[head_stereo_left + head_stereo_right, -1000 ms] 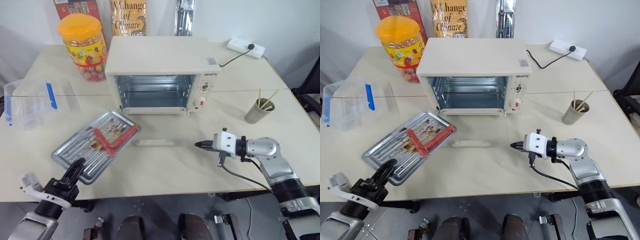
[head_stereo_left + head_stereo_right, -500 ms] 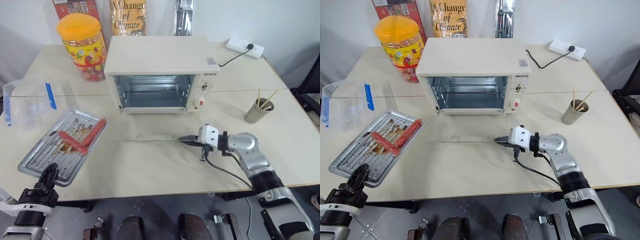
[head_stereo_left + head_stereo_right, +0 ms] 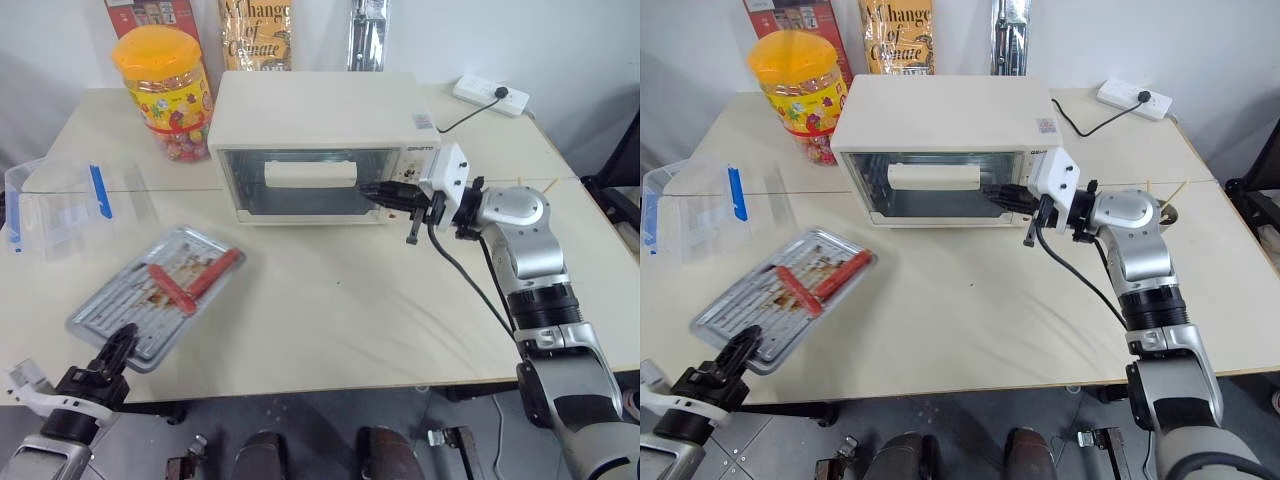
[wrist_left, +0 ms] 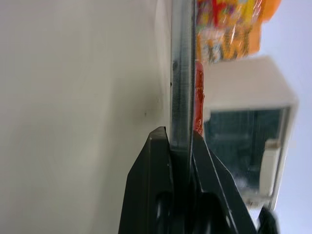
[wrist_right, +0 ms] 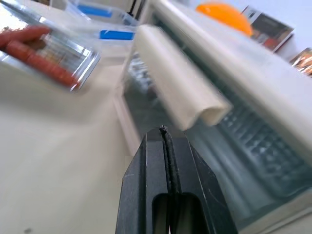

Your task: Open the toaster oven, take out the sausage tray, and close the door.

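Door (image 3: 300,183) up against toaster oven (image 3: 322,145), right claw (image 3: 992,192) pressed together, tips at glass beside bar handle (image 3: 310,173). Push flush, gently. Sausage tray (image 3: 157,294) front-left of oven just above worktop (image 3: 330,320), near edge pinched by left claw (image 3: 120,344); keep level.

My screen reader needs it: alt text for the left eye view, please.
The cream-white toaster oven has its glass door up, the shut right gripper at the glass. The silver sausage tray is held just above the table, its near corner pinched by the left gripper.
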`<state>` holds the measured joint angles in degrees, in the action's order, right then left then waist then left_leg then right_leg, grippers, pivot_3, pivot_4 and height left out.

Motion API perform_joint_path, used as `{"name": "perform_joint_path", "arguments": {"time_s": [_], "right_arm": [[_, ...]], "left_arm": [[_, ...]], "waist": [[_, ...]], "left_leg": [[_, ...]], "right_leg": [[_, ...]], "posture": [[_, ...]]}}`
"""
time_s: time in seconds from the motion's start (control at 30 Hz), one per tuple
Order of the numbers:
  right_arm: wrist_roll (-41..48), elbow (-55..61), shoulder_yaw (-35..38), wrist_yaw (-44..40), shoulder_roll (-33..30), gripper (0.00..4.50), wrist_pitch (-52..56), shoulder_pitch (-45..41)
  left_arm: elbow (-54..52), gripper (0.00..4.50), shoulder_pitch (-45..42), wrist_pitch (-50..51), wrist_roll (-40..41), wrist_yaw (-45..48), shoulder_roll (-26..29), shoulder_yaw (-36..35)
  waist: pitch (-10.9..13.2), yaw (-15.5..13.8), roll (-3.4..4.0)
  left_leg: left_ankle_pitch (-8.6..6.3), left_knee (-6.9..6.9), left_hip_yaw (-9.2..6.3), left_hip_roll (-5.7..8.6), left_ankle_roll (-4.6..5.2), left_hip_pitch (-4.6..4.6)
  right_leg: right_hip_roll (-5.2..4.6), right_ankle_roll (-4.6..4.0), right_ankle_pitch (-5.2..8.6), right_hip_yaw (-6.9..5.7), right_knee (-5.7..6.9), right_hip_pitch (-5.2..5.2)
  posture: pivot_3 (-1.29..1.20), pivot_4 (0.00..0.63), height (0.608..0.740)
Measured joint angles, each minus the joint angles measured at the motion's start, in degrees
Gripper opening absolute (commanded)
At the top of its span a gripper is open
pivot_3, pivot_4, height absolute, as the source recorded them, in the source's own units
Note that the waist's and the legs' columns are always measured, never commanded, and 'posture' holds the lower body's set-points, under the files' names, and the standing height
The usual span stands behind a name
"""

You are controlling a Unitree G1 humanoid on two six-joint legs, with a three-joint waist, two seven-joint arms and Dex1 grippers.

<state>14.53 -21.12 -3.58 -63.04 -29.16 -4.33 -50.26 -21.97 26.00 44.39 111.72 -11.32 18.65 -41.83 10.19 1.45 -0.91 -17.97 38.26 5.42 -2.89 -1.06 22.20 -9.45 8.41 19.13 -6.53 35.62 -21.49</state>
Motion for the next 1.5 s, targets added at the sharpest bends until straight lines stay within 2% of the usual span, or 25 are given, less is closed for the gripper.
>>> {"name": "perform_joint_path", "arguments": {"time_s": [0.1,0.2,0.27,0.4,0.5,0.57,0.77,0.87,0.9,1.17,1.5], "right_arm": [[0.3,-0.4,0.9,0.4,0.0,0.03,0.9,-1.5],[1.4,0.8,1.7,0.9,0.0,0.03,3.6,-1.5],[3.1,4.8,1.8,0.7,-0.3,0.03,7.8,-0.5],[7.2,13.6,1.7,-1.6,-3.9,0.03,17.2,4.0],[13.3,21.6,1.4,-7.2,-11.2,0.98,29.5,11.5],[15.1,23.8,1.5,-8.7,-12.7,1.60,32.5,13.7],[17.8,28.0,4.4,-13.5,-16.1,3.44,31.1,24.3],[18.1,28.5,7.1,-15.3,-17.8,4.35,28.3,28.7],[18.1,28.7,8.2,-15.9,-18.4,4.48,27.6,30.2],[18.4,30.9,12.1,-14.4,-20.1,4.48,26.8,35.2],[19.9,34.9,15.6,-10.0,-20.1,4.48,28.4,38.3]], "left_arm": [[1.6,0.00,-1.1,3.2,0.0,0.7,2.5,0.2],[4.9,0.00,-3.8,7.6,0.0,2.0,7.4,0.5],[7.3,0.00,-6.5,11.1,0.0,2.9,12.1,2.2],[11.1,0.00,-11.2,16.4,0.0,5.1,16.9,6.0],[16.6,0.00,-17.1,22.2,0.0,7.4,23.3,11.5],[18.5,0.00,-19.3,24.0,0.0,8.6,25.1,13.6],[27.2,0.00,-32.7,29.3,0.0,11.0,29.6,24.6],[32.0,0.00,-40.2,31.7,-1.7,13.0,30.0,29.6],[33.7,0.00,-43.0,32.8,-3.3,14.1,29.8,31.3],[42.8,0.00,-57.6,37.9,-19.9,24.3,24.9,37.7],[50.1,0.00,-63.6,38.0,-37.3,36.5,19.3,38.0]], "waist": [[0.0,0.1,0.01],[0.0,0.0,0.02],[0.0,-0.1,0.04],[0.0,-0.3,0.02],[0.0,-1.1,0.07],[0.0,-1.1,0.08],[0.1,-1.5,0.05],[0.1,-1.5,0.04],[0.1,-1.5,0.04],[0.1,-1.4,0.01],[0.1,-1.9,-0.01]], "left_leg": [[0.00,-0.04,0.00,0.00,0.00,-0.01],[0.01,-0.06,-0.03,-0.01,-0.02,0.00],[0.01,-0.06,-0.05,0.00,-0.02,0.00],[0.00,-0.14,-0.15,0.03,-0.03,0.02],[-0.01,-0.22,-0.10,0.04,-0.05,0.02],[-0.01,-0.22,0.01,0.04,-0.04,-0.01],[-0.01,-0.21,0.04,0.05,-0.05,0.02],[-0.01,-0.22,0.06,0.08,-0.05,0.01],[-0.01,-0.21,0.06,0.08,-0.05,0.00],[0.01,-0.21,0.12,0.08,-0.08,-0.02],[0.02,-0.10,0.11,0.08,-0.07,-0.02]], "right_leg": [[0.00,0.00,0.00,0.00,0.01,-0.02],[0.01,0.00,0.00,-0.02,0.08,-0.06],[0.01,0.00,0.00,-0.02,0.12,-0.06],[0.01,0.02,-0.01,0.03,0.12,-0.07],[0.02,0.02,-0.01,0.03,0.11,-0.13],[0.02,0.02,-0.01,0.07,0.07,-0.14],[0.04,0.05,-0.02,0.09,0.02,-0.14],[0.04,0.06,-0.03,0.11,0.00,-0.14],[0.04,0.06,-0.03,0.11,0.02,-0.14],[0.05,0.08,-0.03,0.09,0.04,-0.15],[0.05,0.10,-0.04,0.08,0.07,-0.10]], "posture": [[0.00,0.150,0.740],[0.00,0.150,0.740],[0.00,0.150,0.740],[0.00,0.150,0.740],[0.00,0.150,0.740],[0.00,0.150,0.740],[0.00,0.150,0.740],[0.00,0.150,0.740],[0.00,0.150,0.740],[0.00,0.150,0.740],[0.00,0.150,0.740]]}}
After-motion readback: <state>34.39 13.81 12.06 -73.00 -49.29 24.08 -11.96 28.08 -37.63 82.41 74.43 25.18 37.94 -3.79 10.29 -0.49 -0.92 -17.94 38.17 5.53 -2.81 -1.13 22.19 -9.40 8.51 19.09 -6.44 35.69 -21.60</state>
